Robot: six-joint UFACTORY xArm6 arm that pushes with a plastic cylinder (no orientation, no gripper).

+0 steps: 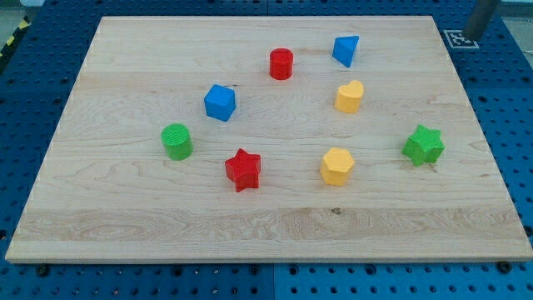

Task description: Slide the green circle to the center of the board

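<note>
The green circle (176, 141) stands on the wooden board (266, 225) at the view's left, a little below mid-height. My tip (475, 35) shows at the view's top right corner, just past the board's edge and over a black-and-white marker (460, 38). It is far from the green circle and touches no block. Only the lower part of the rod shows, and it is blurred.
A blue cube (220, 102) lies up and right of the green circle and a red star (243, 169) down and right. A red cylinder (281, 63), a blue triangle (346, 50), a yellow heart (350, 97), a yellow hexagon (337, 166) and a green star (424, 145) lie further right.
</note>
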